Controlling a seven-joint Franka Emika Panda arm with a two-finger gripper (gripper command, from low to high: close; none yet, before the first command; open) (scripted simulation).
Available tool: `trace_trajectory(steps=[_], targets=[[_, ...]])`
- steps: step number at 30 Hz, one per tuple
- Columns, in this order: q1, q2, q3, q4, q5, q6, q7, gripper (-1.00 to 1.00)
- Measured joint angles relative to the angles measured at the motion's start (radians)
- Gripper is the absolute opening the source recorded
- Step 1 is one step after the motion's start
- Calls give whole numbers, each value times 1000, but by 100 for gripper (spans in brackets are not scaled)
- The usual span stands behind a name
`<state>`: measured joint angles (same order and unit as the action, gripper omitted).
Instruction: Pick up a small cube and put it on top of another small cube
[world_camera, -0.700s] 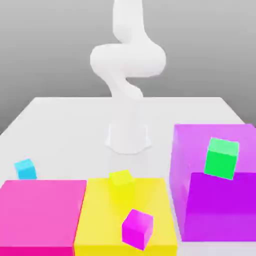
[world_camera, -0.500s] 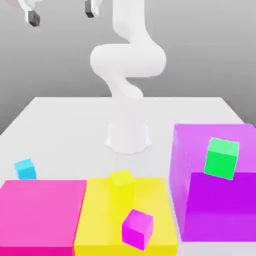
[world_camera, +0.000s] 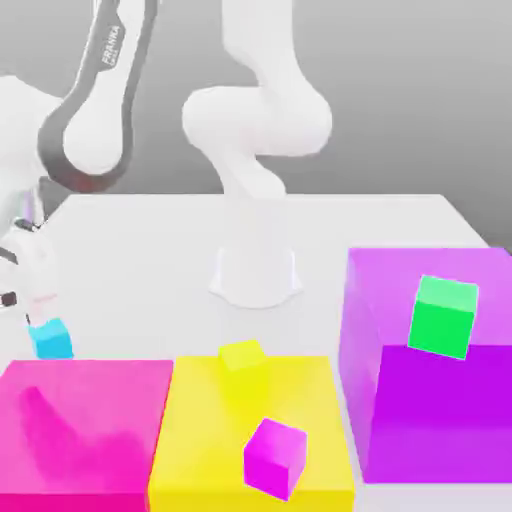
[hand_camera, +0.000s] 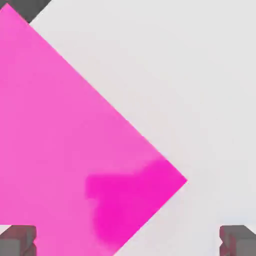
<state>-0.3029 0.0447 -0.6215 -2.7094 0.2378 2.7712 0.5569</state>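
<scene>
The small cyan cube (world_camera: 51, 341) sits on the white table at the exterior view's left, just behind the large pink block (world_camera: 85, 430). My gripper (world_camera: 24, 308) hangs close above and slightly left of it in that view. In the hand view my gripper (hand_camera: 127, 242) is open, with its two dark fingertips (hand_camera: 18, 240) far apart and nothing between them. Below the hand lie the pink block's corner (hand_camera: 75, 150) and bare table. A small yellow cube (world_camera: 242, 357) and a small magenta cube (world_camera: 275, 457) rest on the large yellow block (world_camera: 200, 430).
A tall translucent purple block (world_camera: 430, 400) stands at the exterior view's right with a green cube (world_camera: 442, 316) against it. The arm's white base (world_camera: 256, 275) rises mid-table. The arm's shadow falls on the pink block.
The arm has swung down from the top of the exterior view to the left side. The gripper now hangs low by the cyan cube. No cube has moved.
</scene>
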Motion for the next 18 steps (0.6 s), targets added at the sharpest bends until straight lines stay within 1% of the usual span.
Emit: trace_trajectory(steps=[1, 2, 5, 9, 14, 15, 18], targets=[[-13, 26, -26, -18, -25, 22, 15, 0], [-20, 48, -28, -24, -22, 40, 10, 0], [-54, 109, 17, -16, 54, 80, -49, 0], [-140, 188, 131, 8, 189, 129, -151, 0], [-287, 288, 314, 35, 347, 196, -271, 0], [-302, 299, 333, 38, 363, 203, -283, -100], [-302, 299, 333, 38, 363, 203, -282, -100]])
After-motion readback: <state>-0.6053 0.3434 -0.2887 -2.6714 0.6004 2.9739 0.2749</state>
